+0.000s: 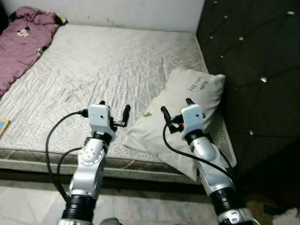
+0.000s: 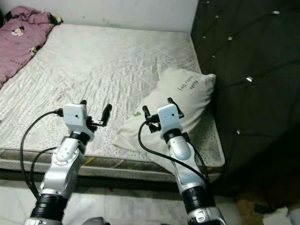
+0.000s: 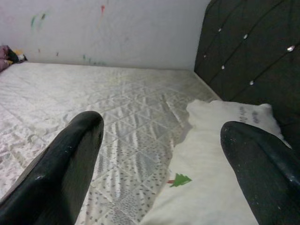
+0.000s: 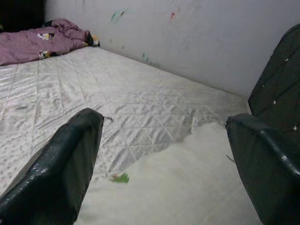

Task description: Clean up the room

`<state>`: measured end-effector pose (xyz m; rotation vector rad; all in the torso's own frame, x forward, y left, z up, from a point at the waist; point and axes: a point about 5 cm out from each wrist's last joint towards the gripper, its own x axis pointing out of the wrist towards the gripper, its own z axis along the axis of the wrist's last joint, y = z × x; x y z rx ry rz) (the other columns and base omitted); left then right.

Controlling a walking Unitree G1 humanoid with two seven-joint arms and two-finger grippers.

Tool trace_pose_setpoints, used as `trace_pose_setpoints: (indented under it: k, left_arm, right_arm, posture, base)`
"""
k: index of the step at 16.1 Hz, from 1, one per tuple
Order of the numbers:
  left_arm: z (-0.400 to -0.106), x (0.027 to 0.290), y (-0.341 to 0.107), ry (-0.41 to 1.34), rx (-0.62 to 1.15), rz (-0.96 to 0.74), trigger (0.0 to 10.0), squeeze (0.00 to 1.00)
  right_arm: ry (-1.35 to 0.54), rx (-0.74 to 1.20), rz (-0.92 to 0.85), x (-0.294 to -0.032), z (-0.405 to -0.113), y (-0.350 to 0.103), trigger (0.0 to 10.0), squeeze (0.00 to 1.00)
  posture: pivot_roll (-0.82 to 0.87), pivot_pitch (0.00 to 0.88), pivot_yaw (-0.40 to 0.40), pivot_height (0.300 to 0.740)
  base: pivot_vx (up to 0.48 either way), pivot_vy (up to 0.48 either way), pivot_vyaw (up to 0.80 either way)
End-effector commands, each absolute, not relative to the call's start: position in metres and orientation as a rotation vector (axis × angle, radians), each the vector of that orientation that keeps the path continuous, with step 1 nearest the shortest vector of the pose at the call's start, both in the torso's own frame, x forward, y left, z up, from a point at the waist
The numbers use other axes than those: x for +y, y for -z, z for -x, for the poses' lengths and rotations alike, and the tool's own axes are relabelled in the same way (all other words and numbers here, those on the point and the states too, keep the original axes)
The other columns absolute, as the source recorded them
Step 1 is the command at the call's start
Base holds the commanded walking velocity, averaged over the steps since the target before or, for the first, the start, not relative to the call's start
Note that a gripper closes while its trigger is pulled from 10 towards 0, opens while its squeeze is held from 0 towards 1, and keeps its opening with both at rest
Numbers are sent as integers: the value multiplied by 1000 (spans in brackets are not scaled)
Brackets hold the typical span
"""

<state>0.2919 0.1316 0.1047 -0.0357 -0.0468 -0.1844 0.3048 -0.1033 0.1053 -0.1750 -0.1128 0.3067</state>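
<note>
1. Both grippers, left gripper [image 1: 114,112] and right gripper [image 1: 176,111], hover with fingers spread, holding nothing.
2. White pillow [image 1: 183,101] lies on the mattress [image 1: 108,61] beside the headboard [image 1: 253,70], under the right gripper.
3. Head views show the purple blanket [image 1: 21,42], partly cut off.

White wall [image 3: 117,28], dark tufted headboard [image 1: 253,56], pale tiled floor [image 1: 28,201].
</note>
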Motion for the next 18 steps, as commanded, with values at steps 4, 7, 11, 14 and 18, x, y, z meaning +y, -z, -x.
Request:
trace_pose_setpoints:
  k: [4, 7, 11, 14, 18]
  left_arm:
    - [-293, 124, -108, 213, -60, 50, 10000, 0]
    - [-293, 124, -108, 209, -57, 81, 10000, 0]
    - [-294, 125, -107, 194, -44, 72, 10000, 0]
    - [-294, 125, -108, 191, -43, 73, 10000, 0]
    - [-296, 129, -105, 161, -19, 88, 10000, 0]
  right_arm:
    - [-290, -115, 185, -109, -306, -106, 10000, 0]
    - [-290, -116, 184, -109, -306, -106, 10000, 0]
    - [-297, -119, 190, -108, -307, -106, 10000, 0]
    - [-310, -123, 192, -106, -307, -106, 10000, 0]
    - [-300, -119, 181, -105, -310, -106, 10000, 0]
  posture:
    - [6, 0, -14, 740]
    - [7, 0, -14, 740]
    - [15, 0, -16, 740]
    - [21, 0, -16, 740]
    - [29, 0, -18, 740]
  base:
    - [346, 0, 0]
    - [110, 0, 0]
    - [0, 0, 0]
    - [0, 0, 342]
    - [0, 0, 119]
